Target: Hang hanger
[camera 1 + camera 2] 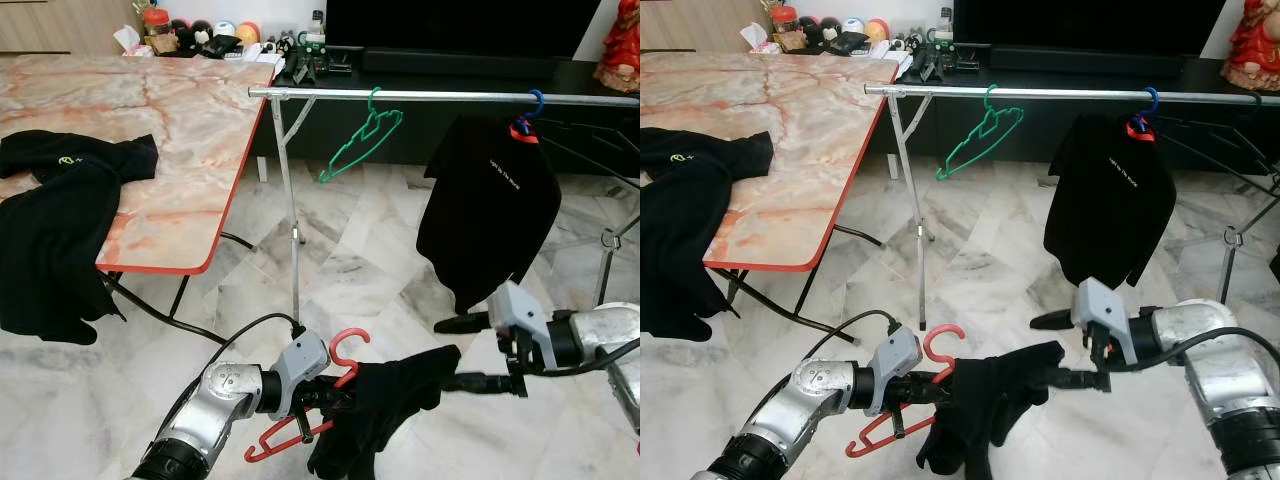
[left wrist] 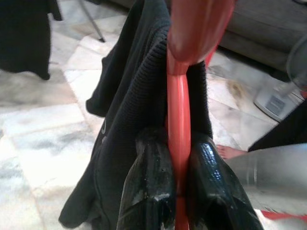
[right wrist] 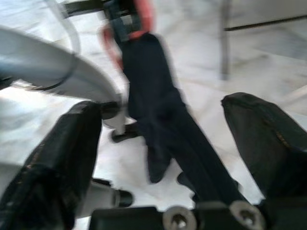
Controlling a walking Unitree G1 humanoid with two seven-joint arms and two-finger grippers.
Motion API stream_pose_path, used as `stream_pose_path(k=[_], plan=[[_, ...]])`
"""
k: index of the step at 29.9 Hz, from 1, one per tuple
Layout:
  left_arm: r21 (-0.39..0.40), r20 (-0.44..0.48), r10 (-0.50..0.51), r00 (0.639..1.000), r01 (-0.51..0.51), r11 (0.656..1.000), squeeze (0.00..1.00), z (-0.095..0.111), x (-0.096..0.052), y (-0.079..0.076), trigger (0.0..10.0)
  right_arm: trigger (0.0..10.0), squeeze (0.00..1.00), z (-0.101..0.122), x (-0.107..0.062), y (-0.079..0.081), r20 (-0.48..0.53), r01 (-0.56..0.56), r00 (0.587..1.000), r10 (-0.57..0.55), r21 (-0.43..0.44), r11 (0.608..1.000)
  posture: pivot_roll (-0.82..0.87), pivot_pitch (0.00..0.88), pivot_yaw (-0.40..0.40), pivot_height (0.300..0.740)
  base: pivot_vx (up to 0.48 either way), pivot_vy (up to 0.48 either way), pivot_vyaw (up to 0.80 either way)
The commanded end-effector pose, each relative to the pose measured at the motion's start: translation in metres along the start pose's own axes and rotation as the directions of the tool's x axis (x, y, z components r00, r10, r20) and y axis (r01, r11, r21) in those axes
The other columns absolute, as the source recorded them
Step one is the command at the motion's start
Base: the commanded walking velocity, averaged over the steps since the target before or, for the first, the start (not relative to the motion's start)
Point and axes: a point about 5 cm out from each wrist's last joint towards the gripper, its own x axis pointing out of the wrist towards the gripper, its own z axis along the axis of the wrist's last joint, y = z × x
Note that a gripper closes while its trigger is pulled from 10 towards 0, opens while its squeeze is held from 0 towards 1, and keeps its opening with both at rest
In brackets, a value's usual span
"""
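The red hanger [image 1: 335, 372] sits low in the centre of the frame, draped with a black garment [image 1: 385, 405] that sags off it toward the floor. My left tool [image 1: 325, 396] is clamped on the hanger's neck just below the hook; in the left wrist view the two black fingers [image 2: 148, 187] press against the red stem from either side. My right tool [image 1: 1080, 350], at the lower right, stands with its fingers spread wide apart, one to each side of the cloth's loose end, closed on nothing. I judge the hanger light and stiff, its smooth plastic apt to twist in a pinch, while the garment is soft and limp and could slide off a shoulder if I tilt it. The neck looks the best hold, leaving the hook free. The rail [image 1: 450, 96] runs across the upper part of the frame, carrying a green hanger [image 1: 362, 135] and a black shirt [image 1: 490, 205] on a blue hanger [image 1: 535, 102], with bare bar between them. Under it lies pale marble floor [image 1: 380, 270]. At upper left stands a marble-patterned tabletop [image 1: 180, 130] with red edging, dark clothing [image 1: 60, 220] spilling over its near edge.
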Motion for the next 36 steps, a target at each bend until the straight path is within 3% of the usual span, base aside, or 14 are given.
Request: stream_pose_path(k=[1,4,5,6,7,16,18,24,36], plan=[[0.048,0.001,-0.058,0.998,0.058,0.997,0.0,0.011,0.003,-0.002,10.0,10.0,1.0,-0.003,0.011,0.006,-0.015,-0.092,0.996,0.091,-0.018,0.996,-0.03,0.117,0.0,0.74,0.0,0.0,0.0],[0.067,-0.014,-0.082,0.997,0.082,0.994,0.0,0.014,0.004,-0.003,10.0,10.0,1.0,-0.002,0.016,0.009,-0.004,-0.136,0.991,0.136,-0.027,0.99,-0.02,0.126,-0.001,0.74,0.0,0.0,0.0],[0.091,-0.034,-0.112,0.993,0.115,0.989,0.0,0.017,0.005,-0.004,10.0,10.0,0.29,0.0,0.023,0.01,0.004,-0.171,0.985,0.171,-0.044,0.984,-0.01,0.134,0.001,0.74,0.0,0.0,0.0],[0.091,-0.034,-0.112,0.993,0.115,0.989,0.0,0.017,0.005,-0.004,10.0,10.0,0.29,0.0,0.023,0.01,0.004,-0.171,0.985,0.171,-0.044,0.984,-0.01,0.134,0.001,0.74,0.0,0.0,0.0],[0.1,-0.04,-0.122,0.992,0.126,0.987,0.0,0.019,0.005,-0.004,10.0,10.0,0.0,-0.001,0.026,0.01,0.004,-0.18,0.984,0.181,-0.049,0.982,-0.01,0.135,0.002,0.74,0.0,0.0,0.0],[0.127,-0.058,-0.144,0.988,0.15,0.98,0.0,0.031,0.003,-0.004,10.0,10.0,0.0,-0.011,0.047,0.01,-0.044,-0.183,0.983,0.18,-0.079,0.98,0.01,0.162,0.021,0.74,0.0,0.0,0.0],[0.131,-0.066,-0.151,0.986,0.158,0.979,0.0,0.031,0.002,-0.004,10.0,10.0,0.0,-0.012,0.052,0.006,-0.028,-0.137,0.99,0.135,-0.083,0.987,0.02,0.168,0.026,0.74,0.0,0.0,0.0],[0.12,-0.08,-0.164,0.983,0.173,0.978,0.0,0.031,0.002,-0.007,10.0,10.0,0.0,-0.011,0.056,0.005,0.014,-0.118,0.993,0.12,-0.098,0.988,0.02,0.183,0.032,0.74,0.0,0.0,0.0],[0.113,-0.071,-0.168,0.983,0.175,0.978,0.0,0.038,0.003,-0.009,10.0,10.0,0.0,-0.019,0.067,0.011,-0.001,-0.166,0.986,0.166,-0.092,0.982,0.02,0.191,0.028,0.74,0.0,0.0,0.0]])
